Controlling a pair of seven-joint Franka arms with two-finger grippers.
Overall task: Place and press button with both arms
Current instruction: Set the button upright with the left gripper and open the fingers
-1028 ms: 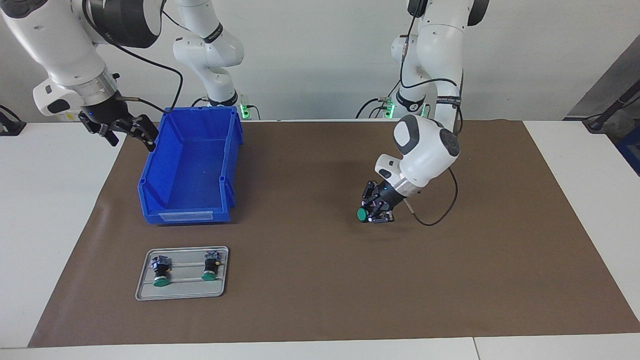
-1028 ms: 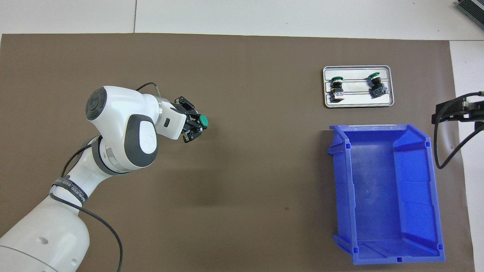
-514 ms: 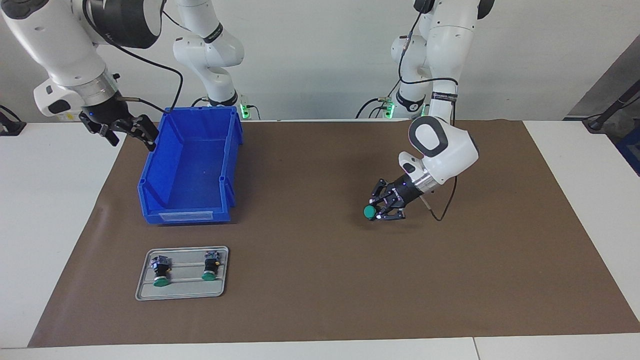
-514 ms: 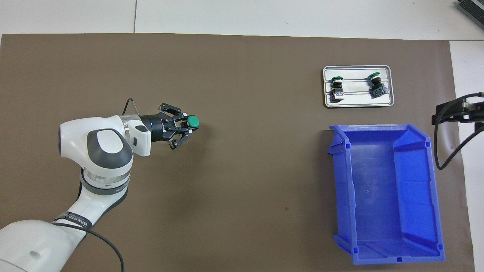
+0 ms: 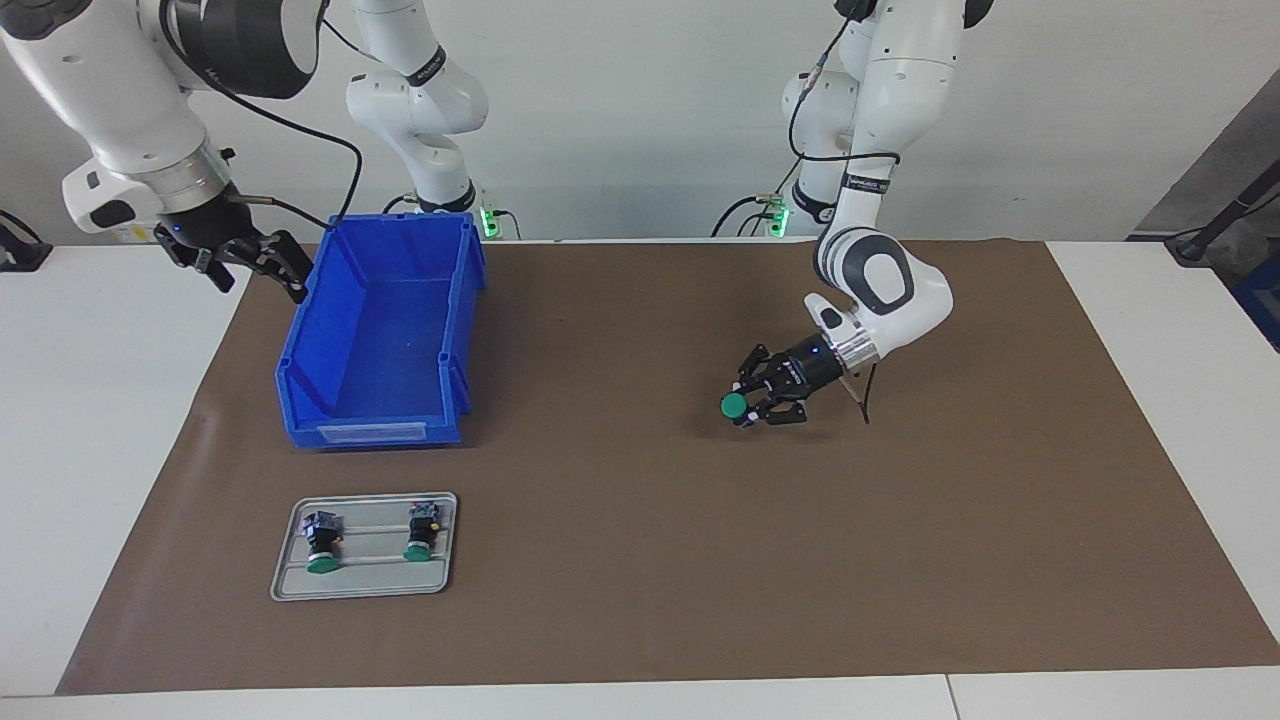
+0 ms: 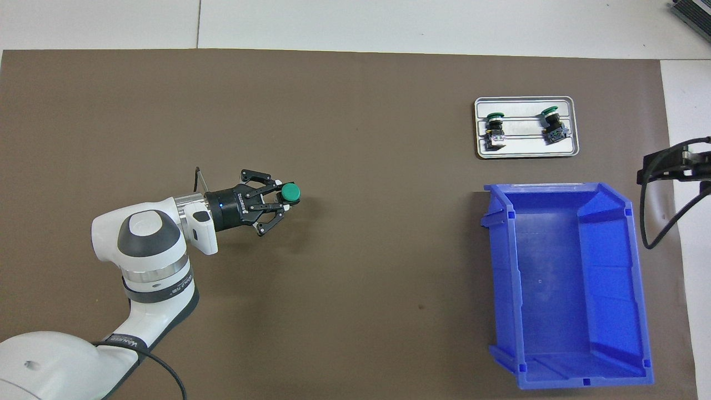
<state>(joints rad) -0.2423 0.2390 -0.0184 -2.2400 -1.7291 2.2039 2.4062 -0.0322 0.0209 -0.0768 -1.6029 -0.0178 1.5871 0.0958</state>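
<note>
Left claw (image 5: 748, 408) gripping my green-capped button (image 5: 735, 405) over the brown mat's (image 5: 620, 620) middle, right claw (image 5: 250, 262) wide, waiting beside the blue bin (image 5: 380, 330).

blue bin (image 5: 375, 340) empty | grey tray (image 5: 363, 585) | brown mat (image 5: 640, 560)

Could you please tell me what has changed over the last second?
The left arm swung its wrist round, so the left gripper, shut on the green-capped push-button, now lies nearly level over the brown mat. The right gripper, blue plastic bin and grey metal tray with two buttons stayed put.
</note>
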